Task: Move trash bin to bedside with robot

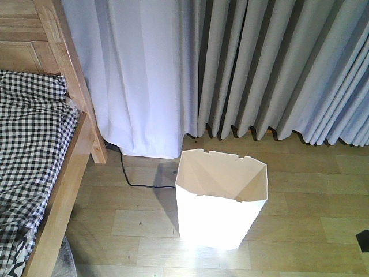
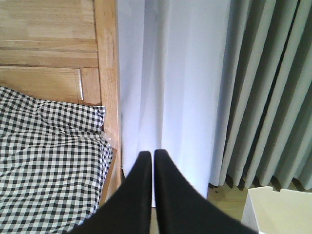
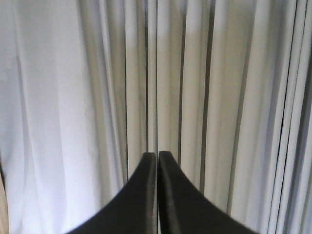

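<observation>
The white trash bin (image 1: 221,199) stands upright and empty on the wooden floor, to the right of the bed (image 1: 36,150) with its light-brown frame and black-and-white checked bedding. A corner of the bin shows low right in the left wrist view (image 2: 280,210); the bed is at its left (image 2: 48,156). My left gripper (image 2: 152,153) is shut and empty, held in the air and pointing at the white curtain. My right gripper (image 3: 157,155) is shut and empty, pointing at the grey curtains. Neither gripper touches the bin.
A white curtain (image 1: 138,69) and grey pleated curtains (image 1: 277,63) hang behind the bin. A black cable (image 1: 130,176) runs on the floor between the bed leg and the bin. A small dark thing (image 1: 363,239) sits at the right edge.
</observation>
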### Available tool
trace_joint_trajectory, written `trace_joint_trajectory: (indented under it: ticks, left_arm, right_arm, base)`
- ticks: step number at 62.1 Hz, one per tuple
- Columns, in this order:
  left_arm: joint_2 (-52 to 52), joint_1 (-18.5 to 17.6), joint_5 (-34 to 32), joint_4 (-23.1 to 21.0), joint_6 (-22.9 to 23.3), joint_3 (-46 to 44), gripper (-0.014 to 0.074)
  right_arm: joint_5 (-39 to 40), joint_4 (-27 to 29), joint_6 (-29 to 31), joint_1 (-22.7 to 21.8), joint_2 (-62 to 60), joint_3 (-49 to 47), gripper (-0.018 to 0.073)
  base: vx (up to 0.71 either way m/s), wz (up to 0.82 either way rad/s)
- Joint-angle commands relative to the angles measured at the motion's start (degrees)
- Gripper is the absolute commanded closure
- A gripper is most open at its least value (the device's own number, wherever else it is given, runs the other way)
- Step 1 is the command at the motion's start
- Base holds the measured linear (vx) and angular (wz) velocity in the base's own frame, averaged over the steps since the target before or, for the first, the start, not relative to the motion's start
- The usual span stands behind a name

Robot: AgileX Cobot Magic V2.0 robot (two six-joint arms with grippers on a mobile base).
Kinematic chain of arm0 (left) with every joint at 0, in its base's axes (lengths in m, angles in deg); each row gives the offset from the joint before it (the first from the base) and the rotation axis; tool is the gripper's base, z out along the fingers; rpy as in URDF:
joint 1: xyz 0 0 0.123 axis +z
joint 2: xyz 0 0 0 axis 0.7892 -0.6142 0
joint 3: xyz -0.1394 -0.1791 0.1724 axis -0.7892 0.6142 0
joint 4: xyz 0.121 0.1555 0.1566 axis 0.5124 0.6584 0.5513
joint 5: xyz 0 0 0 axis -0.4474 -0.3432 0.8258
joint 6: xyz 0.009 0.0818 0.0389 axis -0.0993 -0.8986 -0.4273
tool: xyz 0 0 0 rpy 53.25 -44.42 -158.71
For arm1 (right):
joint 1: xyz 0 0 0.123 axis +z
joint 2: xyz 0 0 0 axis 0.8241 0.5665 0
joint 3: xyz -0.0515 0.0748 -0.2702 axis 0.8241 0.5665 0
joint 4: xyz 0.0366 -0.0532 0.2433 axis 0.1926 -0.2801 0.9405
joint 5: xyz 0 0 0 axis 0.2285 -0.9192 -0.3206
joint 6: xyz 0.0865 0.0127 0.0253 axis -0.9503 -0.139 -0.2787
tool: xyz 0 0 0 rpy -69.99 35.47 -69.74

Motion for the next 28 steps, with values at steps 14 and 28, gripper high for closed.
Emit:
trace_joint_trajectory:
  ticks: [14,28]
  left_arm:
    - [0.6,-0.1,-4.0,-0.2,0.5,1.7,0.0602]
    - [0.6,-0.1,-4.0,-0.2,0.5,1.7,0.0602]
  right_arm:
    - [4.0,-0.8,0.0,0.1,-0.7,1.1,0.057]
    - [4.0,-0.8,0.0,0.1,-0.7,1.1,0.057]
  base:
    - [0.0,0.0]
    - [0.0,0.0]
